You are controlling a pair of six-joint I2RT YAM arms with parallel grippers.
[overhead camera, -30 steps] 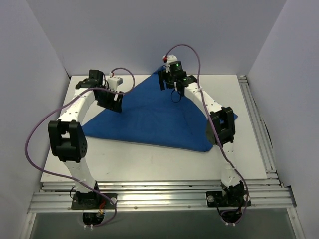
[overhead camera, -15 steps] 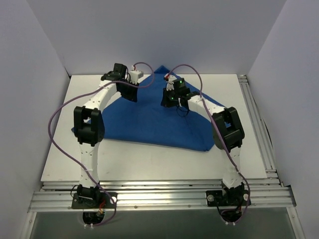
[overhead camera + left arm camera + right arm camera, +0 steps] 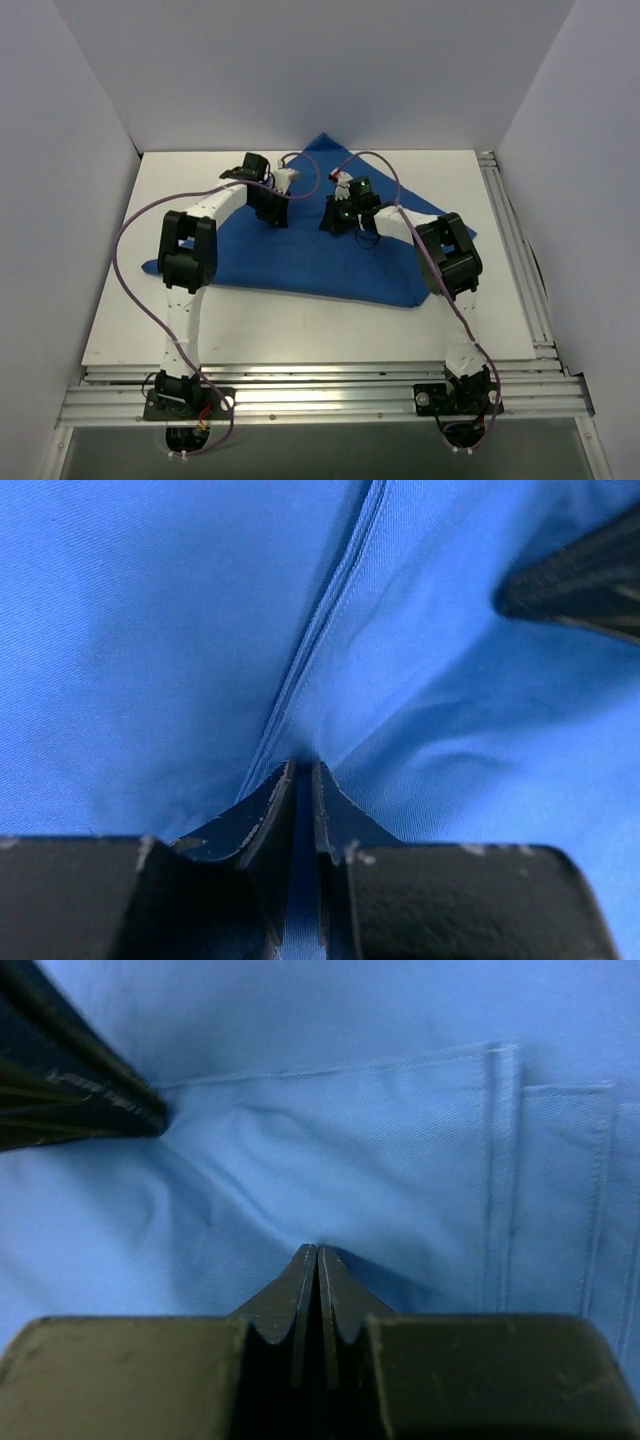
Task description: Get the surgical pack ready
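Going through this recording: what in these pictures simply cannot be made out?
Top view: anything under the royal-blue cloth sheet, covered by the cloth itself.
Top view: the left jaws and right jaws, hidden beneath their own wrists.
Left wrist view: how many cloth layers the left jaws pinch; the fold disappears between them.
Right wrist view: the dark shape at the upper left, cut off by the frame edge.

Overhead view from above the counter's (image 3: 300, 330) near edge, looking down across it, both wrist views tight on the same blue cloth (image 3: 150, 630).
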